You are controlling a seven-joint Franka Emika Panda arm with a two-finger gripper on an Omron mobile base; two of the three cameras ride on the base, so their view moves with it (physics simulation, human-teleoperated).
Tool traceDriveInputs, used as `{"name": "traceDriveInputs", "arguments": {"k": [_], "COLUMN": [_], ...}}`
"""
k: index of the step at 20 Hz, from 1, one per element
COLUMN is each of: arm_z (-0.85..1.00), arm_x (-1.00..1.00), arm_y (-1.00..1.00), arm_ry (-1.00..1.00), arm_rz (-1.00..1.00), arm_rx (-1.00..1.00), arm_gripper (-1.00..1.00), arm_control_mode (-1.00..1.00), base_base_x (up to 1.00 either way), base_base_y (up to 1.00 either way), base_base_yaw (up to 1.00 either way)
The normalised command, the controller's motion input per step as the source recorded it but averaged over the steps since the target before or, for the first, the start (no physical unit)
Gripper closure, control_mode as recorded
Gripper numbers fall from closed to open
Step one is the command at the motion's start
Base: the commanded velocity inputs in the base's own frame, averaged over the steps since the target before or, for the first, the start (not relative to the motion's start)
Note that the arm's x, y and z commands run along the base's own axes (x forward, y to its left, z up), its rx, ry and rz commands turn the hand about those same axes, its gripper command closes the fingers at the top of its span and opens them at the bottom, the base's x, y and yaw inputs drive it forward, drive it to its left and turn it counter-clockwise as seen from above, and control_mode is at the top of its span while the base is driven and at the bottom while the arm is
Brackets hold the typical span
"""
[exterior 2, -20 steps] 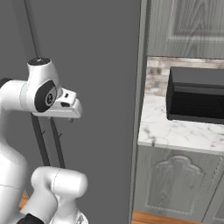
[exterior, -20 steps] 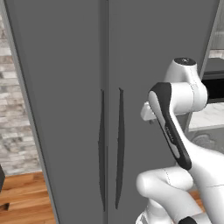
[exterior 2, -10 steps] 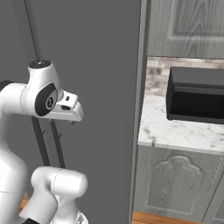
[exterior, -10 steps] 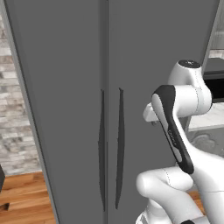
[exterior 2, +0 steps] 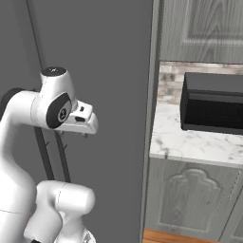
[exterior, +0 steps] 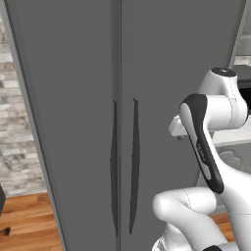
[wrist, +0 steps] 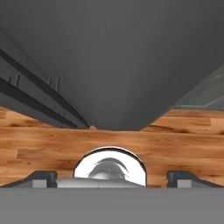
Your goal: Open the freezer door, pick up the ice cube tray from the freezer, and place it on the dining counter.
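The freezer door [exterior: 63, 122] is the left of two tall dark grey panels and stands shut, with its slim bar handle [exterior: 114, 166] by the centre seam. The twin door [exterior: 186, 59] with its own handle [exterior: 134, 166] is shut as well. My gripper [wrist: 112, 177] is open and empty, fingertips [wrist: 41, 177] wide apart, looking down along the doors at the floor. The hand [exterior 2: 80, 121] hangs in front of the twin door, right of both handles and clear of them. The ice cube tray is hidden behind the shut door. The dining counter is out of view.
A marble wall counter [exterior 2: 199, 142] with a black microwave [exterior 2: 213, 109] stands right of the fridge, over grey cabinets [exterior 2: 190, 199]. A brick wall [exterior: 14, 122] lies to the left. Wood floor [wrist: 175, 144] runs below the doors.
The upper arm and hand have drifted a little to the right. Both doors stay shut.
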Motion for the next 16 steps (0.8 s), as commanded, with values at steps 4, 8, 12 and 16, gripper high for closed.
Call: {"name": "traceDriveInputs", "arguments": {"k": [4, 8, 12, 16], "arm_z": [-0.13, 0.00, 0.00, 0.00], "arm_x": [-0.08, 0.00, 0.00, 0.00], "arm_y": [-0.02, 0.00, 0.00, 0.00], "arm_ry": [0.00, 0.00, 0.00, 0.00], "arm_rz": [0.00, 0.00, 0.00, 0.00], "arm_rx": [0.00, 0.00, 0.00, 0.00], "arm_gripper": [-1.00, -1.00, -1.00, -1.00], "arm_control_mode": [1.00, 1.00, 1.00, 1.00], "base_base_x": [-0.01, 0.00, 0.00, 0.00], "base_base_y": [0.00, -0.23, -0.43, -0.41], "base_base_yaw": [0.00, 0.00, 0.00, 0.00]}}
